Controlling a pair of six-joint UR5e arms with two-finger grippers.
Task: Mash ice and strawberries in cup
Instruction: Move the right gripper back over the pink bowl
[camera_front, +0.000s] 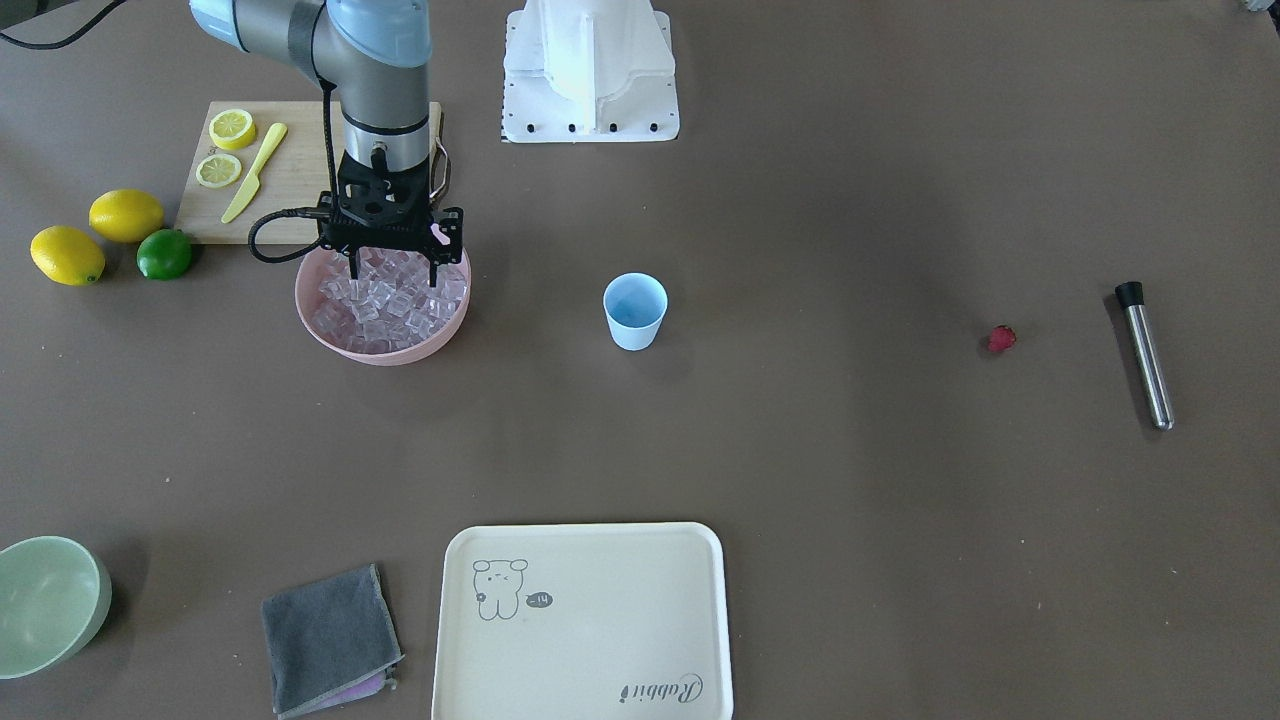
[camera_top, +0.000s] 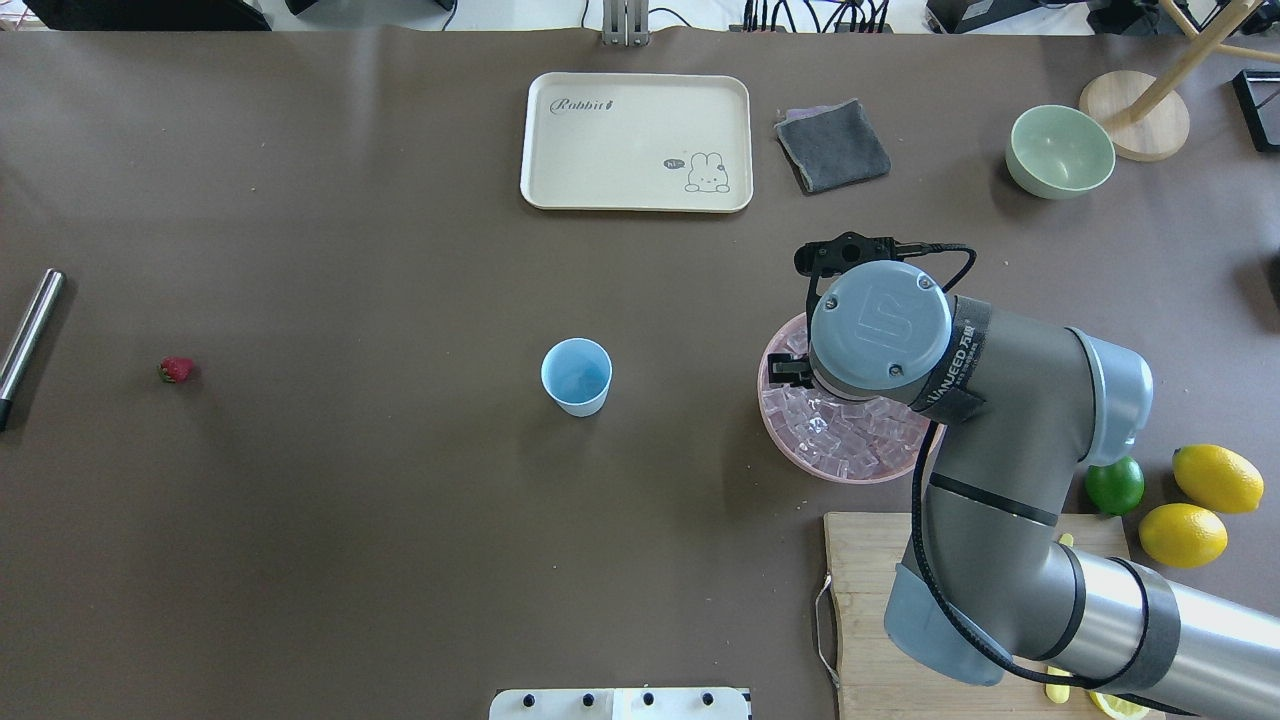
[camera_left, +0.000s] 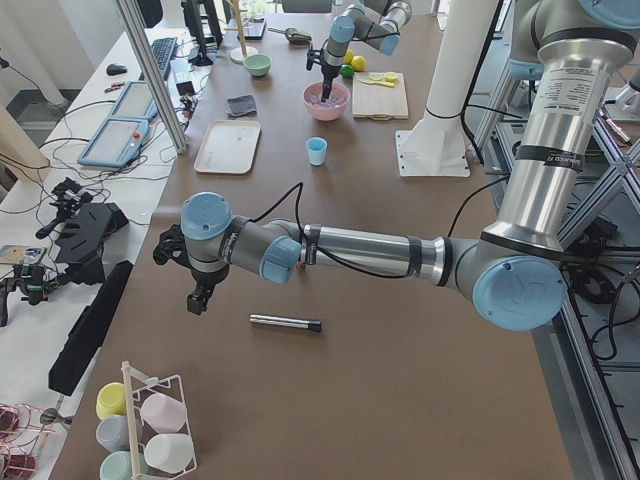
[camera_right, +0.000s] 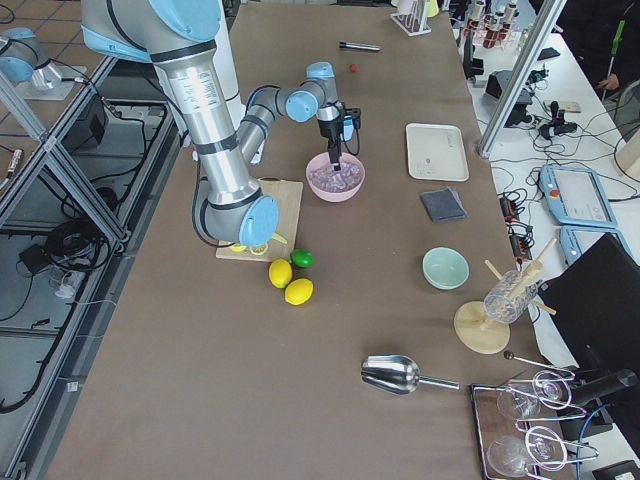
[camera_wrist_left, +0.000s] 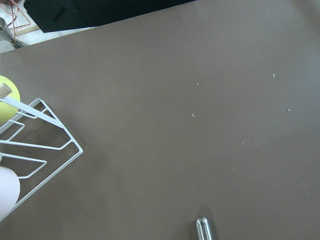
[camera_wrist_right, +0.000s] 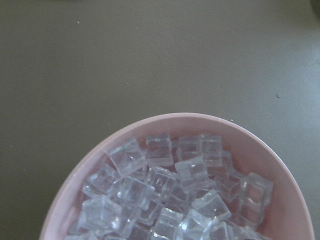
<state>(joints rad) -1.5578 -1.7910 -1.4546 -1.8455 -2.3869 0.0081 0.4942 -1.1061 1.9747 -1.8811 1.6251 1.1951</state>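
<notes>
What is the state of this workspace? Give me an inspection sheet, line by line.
Surface: brown table, few pale specks, no spills seen.
Job's things: ice heaped in pink bowl; cup upright, looks empty; strawberry alone on the table.
Clutter: metal rod, tray, grey cloth, green bowl, lemons, lime, cutting board.
Grippers: right gripper open, fingertips down among the ice; left gripper hangs over the table beside the rod, state cannot be told.
Cables: black cable looped at the right wrist.
Surroundings: mug rack, tablets off the table.
</notes>
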